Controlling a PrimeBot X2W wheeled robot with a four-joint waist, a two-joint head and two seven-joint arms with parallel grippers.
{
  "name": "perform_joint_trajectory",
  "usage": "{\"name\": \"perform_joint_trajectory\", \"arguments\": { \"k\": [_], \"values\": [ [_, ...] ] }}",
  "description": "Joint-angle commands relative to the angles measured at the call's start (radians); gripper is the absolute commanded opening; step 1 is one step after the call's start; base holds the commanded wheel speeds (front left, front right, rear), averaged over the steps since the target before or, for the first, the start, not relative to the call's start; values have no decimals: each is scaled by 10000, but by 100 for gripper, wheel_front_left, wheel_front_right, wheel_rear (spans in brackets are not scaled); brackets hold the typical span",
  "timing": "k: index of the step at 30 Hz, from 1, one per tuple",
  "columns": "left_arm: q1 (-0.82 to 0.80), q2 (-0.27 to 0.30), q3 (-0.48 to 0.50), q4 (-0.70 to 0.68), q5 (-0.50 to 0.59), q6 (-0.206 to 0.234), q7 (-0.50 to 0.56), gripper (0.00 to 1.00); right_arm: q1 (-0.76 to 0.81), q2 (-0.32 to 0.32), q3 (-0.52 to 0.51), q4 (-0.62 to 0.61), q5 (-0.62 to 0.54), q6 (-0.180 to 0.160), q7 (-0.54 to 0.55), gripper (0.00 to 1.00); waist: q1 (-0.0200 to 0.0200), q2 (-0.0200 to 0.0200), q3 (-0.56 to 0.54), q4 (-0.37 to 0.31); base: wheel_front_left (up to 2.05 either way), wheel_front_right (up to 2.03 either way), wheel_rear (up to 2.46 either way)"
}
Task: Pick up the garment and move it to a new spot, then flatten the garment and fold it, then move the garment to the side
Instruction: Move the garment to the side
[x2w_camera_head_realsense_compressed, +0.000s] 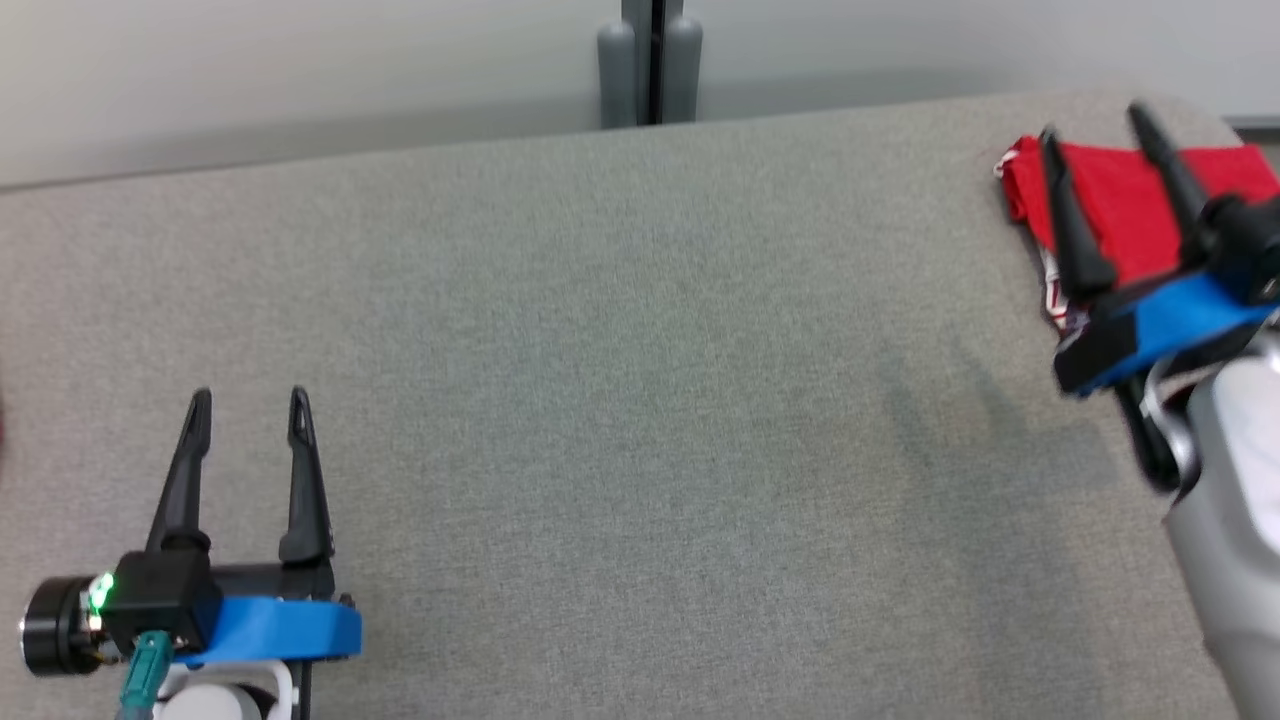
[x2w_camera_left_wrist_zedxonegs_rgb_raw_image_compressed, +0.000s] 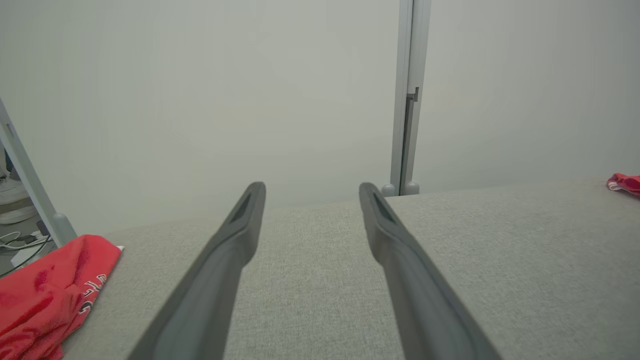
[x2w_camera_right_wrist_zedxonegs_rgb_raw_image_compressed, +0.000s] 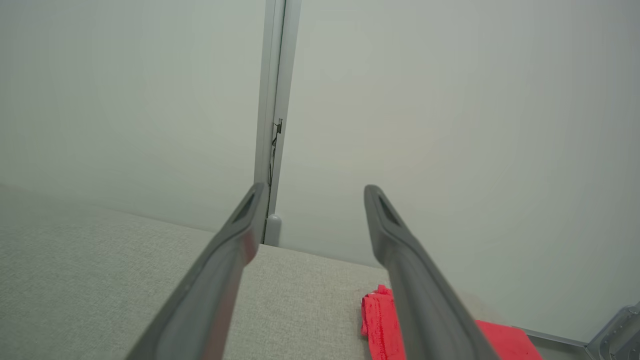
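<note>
The garment (x2w_camera_head_realsense_compressed: 1120, 195) is red with a white-patterned edge and lies folded in a compact bundle at the far right of the grey table (x2w_camera_head_realsense_compressed: 640, 400). My right gripper (x2w_camera_head_realsense_compressed: 1092, 122) hovers over it, open, its fingers straddling the cloth and holding nothing. In the right wrist view the gripper (x2w_camera_right_wrist_zedxonegs_rgb_raw_image_compressed: 315, 187) has nothing in its gap, and the garment (x2w_camera_right_wrist_zedxonegs_rgb_raw_image_compressed: 377, 320) shows low beside the right finger. My left gripper (x2w_camera_head_realsense_compressed: 250, 394) is open at the near left, far from the garment. Its wrist view shows nothing between the gripper's (x2w_camera_left_wrist_zedxonegs_rgb_raw_image_compressed: 311, 186) fingers and a sliver of the garment (x2w_camera_left_wrist_zedxonegs_rgb_raw_image_compressed: 625, 182) at the far right.
A second red cloth with white lettering (x2w_camera_left_wrist_zedxonegs_rgb_raw_image_compressed: 45, 295) lies at the table's left edge. A grey post (x2w_camera_head_realsense_compressed: 650, 60) stands against the pale wall behind the table's back edge. The table's right edge runs close to the garment.
</note>
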Motion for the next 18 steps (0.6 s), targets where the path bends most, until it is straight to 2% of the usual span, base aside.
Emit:
{"name": "perform_joint_trajectory", "arguments": {
  "k": [1, 7, 18],
  "values": [
    [125, -31, 46, 48, -24, 6, -45, 100, 309, 21, 29, -99, 54, 1, -31, 100, 3, 0, -531, 96, 0, 0, 0],
    [730, -165, 190, 415, -46, -31, -45, 100, 2028, 301, 184, -798, 365, 2, -31, 100, 3, 0, -1281, 141, 0, 0, 0],
    [926, -342, 280, 934, -25, -146, -46, 100, 4604, 744, -370, -2227, 597, 2, -32, 100, 3, 0, -1675, 299, 0, 0, 0]
  ]
}}
